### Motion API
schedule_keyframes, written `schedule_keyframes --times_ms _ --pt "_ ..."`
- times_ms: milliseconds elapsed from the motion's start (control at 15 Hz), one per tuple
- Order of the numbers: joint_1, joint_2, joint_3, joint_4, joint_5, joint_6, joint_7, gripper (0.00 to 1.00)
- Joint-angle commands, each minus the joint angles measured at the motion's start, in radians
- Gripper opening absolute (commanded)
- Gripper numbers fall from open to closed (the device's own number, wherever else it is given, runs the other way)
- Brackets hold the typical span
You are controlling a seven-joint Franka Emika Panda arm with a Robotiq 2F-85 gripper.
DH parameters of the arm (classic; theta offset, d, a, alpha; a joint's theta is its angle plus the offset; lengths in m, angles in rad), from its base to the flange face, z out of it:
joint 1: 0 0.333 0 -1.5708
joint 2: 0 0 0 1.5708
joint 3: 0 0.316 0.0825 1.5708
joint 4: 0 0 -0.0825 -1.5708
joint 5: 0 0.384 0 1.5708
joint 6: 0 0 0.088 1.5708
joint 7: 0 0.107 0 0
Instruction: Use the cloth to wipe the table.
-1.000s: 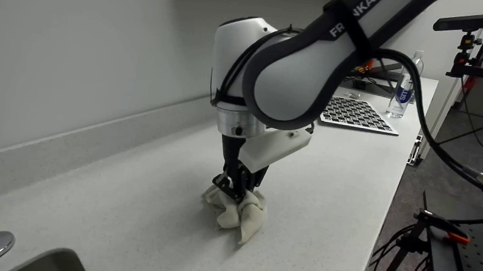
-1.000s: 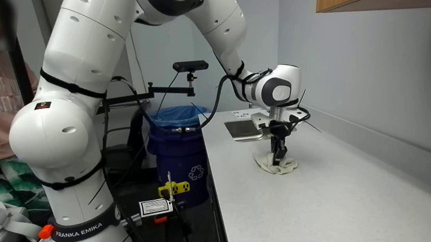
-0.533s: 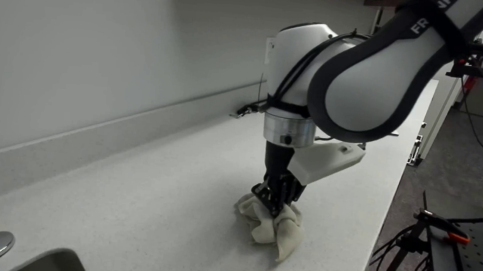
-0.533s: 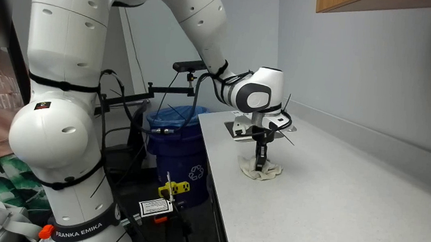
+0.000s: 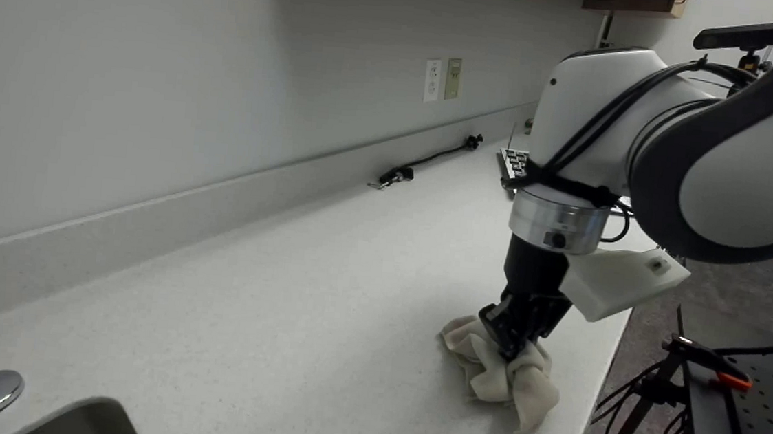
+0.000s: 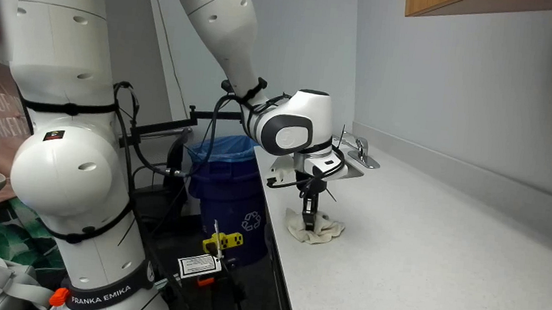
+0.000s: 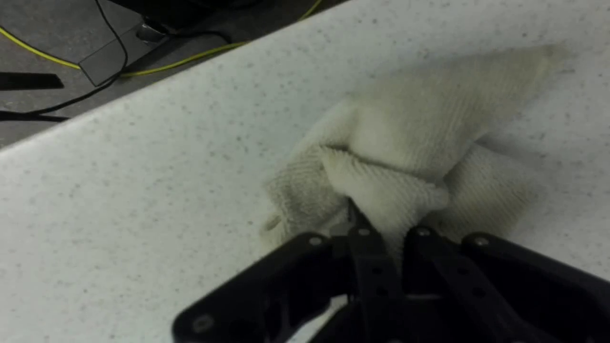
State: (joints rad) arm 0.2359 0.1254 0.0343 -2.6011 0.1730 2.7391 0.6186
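Over the last second the cloth has slid across the table, away from the wall and toward the edge opposite; in both exterior views it now lies bunched near that edge, not over it. The gripper has gone with it, drawn tight on a fold, which the wrist view shows pinched between the fingers, the loose corners spread on the surface beyond them. In an exterior view the tap has come out from behind the wrist (the sink is now mostly hidden). For the task this reads as a wiping stroke under way, with the grip keeping its hold and the cloth dragged along the top rather than carried above it. How hard it presses I cannot tell, nor whether there is any dirt to take off. Little room seems left this way, so I judge the next move should turn back toward the wall on a fresh line; going on could push the cloth past the edge, and a corner folding under could leave a streak unwiped.
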Motion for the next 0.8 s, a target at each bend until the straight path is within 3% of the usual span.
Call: schedule_keyframes --times_ms 0,67,200,333,733 --pt "0.022 -0.067 -0.11 -0.085 -0.263 0.027 0.19 0.02" --pt "0.043 -0.081 -0.159 -0.075 -0.345 0.009 0.242 0.02" --pt "-0.035 -0.101 -0.123 -0.052 -0.485 -0.015 0.314 0.02" --pt "-0.063 -0.113 -0.111 -0.034 -0.535 -0.013 0.318 0.02" --pt "-0.106 -0.151 -0.032 -0.018 -0.336 0.041 0.015 0.02"
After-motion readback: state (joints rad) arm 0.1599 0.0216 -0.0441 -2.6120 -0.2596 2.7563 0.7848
